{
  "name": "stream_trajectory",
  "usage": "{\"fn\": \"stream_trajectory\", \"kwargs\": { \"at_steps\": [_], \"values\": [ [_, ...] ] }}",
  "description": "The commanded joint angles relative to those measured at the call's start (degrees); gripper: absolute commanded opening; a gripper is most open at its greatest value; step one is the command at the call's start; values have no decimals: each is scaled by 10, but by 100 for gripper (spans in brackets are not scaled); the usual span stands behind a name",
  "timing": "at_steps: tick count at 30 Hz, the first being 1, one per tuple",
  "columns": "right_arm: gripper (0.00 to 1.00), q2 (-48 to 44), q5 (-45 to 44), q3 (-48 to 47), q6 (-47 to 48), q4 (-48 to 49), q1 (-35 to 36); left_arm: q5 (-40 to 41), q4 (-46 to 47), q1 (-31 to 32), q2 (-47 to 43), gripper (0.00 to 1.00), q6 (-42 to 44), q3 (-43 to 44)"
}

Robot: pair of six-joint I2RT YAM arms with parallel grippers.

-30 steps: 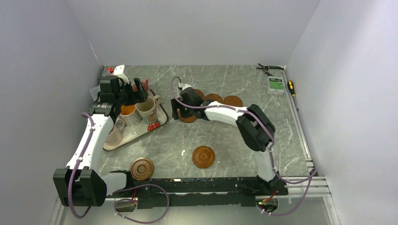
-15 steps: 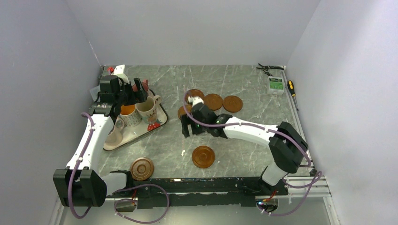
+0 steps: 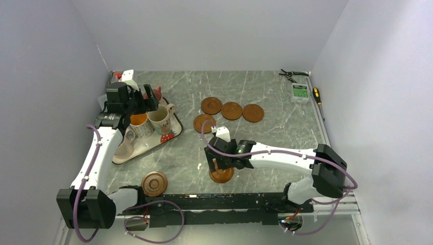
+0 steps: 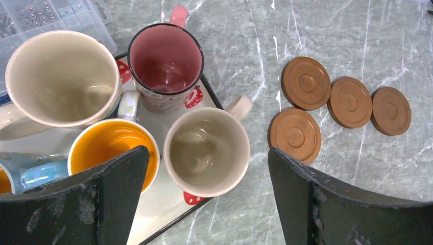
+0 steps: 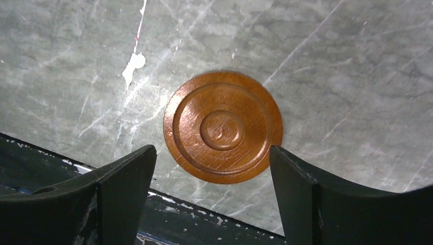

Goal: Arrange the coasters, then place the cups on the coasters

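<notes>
Right wrist view looks straight down on a round brown coaster point(image 5: 223, 126) with ring grooves and a glossy face, lying flat close to the table's point(image 5: 332, 61) near edge. The right gripper point(image 5: 212, 153) hangs above it, fingers spread wide and holding nothing. A white chip point(image 5: 134, 64) marks the marble beside it. Another coaster point(image 3: 154, 184) lies toward the near left corner; four more point(image 3: 232, 111) cluster at the far middle. At the left edge, cups point(image 4: 207, 150) with cream, pink and orange insides crowd a strawberry-print tray point(image 4: 155, 206), under the open, empty left gripper point(image 4: 207, 153). A clear parts box point(image 4: 66, 15) sits just behind the tray
</notes>
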State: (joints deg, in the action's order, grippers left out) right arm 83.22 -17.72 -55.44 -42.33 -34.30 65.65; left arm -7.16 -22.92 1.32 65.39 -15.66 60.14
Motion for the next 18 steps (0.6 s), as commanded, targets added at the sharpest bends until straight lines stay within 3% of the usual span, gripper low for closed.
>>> {"fn": "stream_trajectory", "kwargs": {
  "at_steps": [1, 8, 18],
  "values": [
    [85, 10, 1, 7, -51, 0, 24, 12, 24, 1, -15, 93, 9, 4],
    [81, 103, -28, -69, -60, -46, 71, 24, 23, 1, -10, 94, 11, 4],
    [71, 161, -28, -82, -61, -36, 72, 21, 24, 2, -15, 94, 9, 3]
  ]
}}
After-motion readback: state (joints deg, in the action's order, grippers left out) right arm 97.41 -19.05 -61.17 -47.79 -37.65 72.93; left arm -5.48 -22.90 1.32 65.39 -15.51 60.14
